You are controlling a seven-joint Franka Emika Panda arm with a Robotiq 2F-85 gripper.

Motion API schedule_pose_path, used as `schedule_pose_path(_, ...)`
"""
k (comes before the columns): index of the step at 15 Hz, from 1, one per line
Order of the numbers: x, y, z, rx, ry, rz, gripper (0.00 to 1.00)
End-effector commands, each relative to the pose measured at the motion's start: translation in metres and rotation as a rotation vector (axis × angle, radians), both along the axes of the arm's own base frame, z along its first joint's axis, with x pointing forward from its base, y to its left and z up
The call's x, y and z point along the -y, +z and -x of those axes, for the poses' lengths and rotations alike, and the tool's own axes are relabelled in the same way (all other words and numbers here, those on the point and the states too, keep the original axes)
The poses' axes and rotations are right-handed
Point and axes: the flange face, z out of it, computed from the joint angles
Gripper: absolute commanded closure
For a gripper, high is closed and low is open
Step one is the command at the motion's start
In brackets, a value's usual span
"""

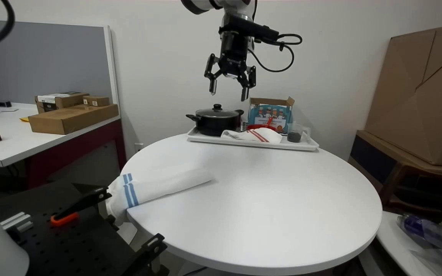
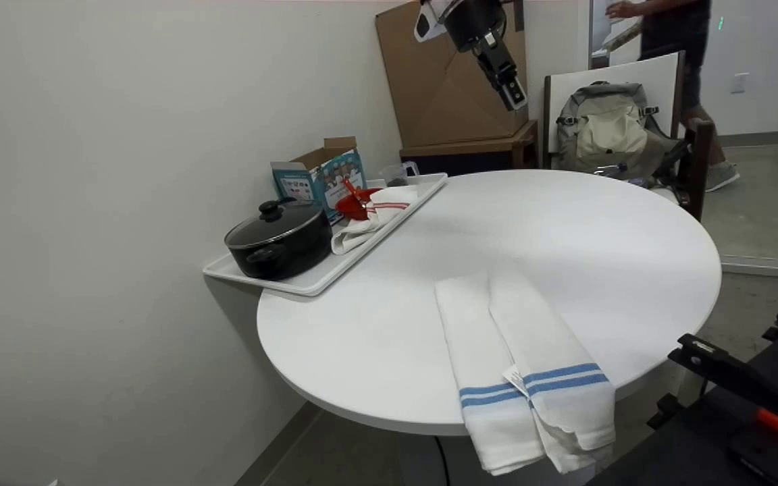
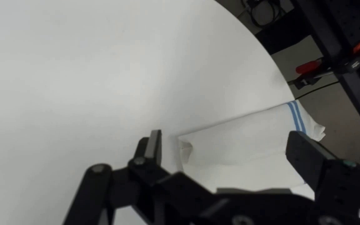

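Observation:
My gripper (image 1: 229, 91) hangs in the air with its jaws wide apart and nothing between them; it also shows at the top of an exterior view (image 2: 513, 100). In the wrist view the gripper (image 3: 226, 139) is above a folded white towel with blue stripes (image 3: 239, 140), without touching it. That towel lies on the round white table (image 1: 282, 199), its striped end drooping over the edge, seen in both exterior views. A small curled corner shows at its inner end in the wrist view. The black finger on the right covers part of the towel there.
A white tray (image 1: 205, 138) at the wall holds a lidded black pot (image 1: 216, 122), a red-striped towel (image 1: 257, 135), a red bowl (image 2: 352, 206), a blue box (image 2: 343, 174) and a clear cup (image 1: 294, 132). Black clamps (image 1: 144, 255) stick out beside the table. A person (image 2: 676, 40) stands behind a backpack (image 2: 608, 131).

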Motion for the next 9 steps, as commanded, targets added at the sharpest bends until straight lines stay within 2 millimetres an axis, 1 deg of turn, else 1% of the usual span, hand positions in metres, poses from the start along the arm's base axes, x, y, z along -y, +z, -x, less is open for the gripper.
schedule_pose_path(1, 0.003, -0.003, -0.009, 0.003, -0.007, -0.002, 0.0)
schedule_pose_path(3, 0.004, -0.01, -0.017, 0.0, -0.009, -0.003, 0.0)
schedule_pose_path(4, 0.009, -0.01, -0.006, 0.001, -0.016, 0.04, 0.0)
schedule_pose_path(5, 0.009, -0.012, -0.004, 0.002, -0.01, 0.047, 0.0)
schedule_pose_path(9, -0.003, -0.03, -0.009, 0.003, 0.025, 0.041, 0.0)
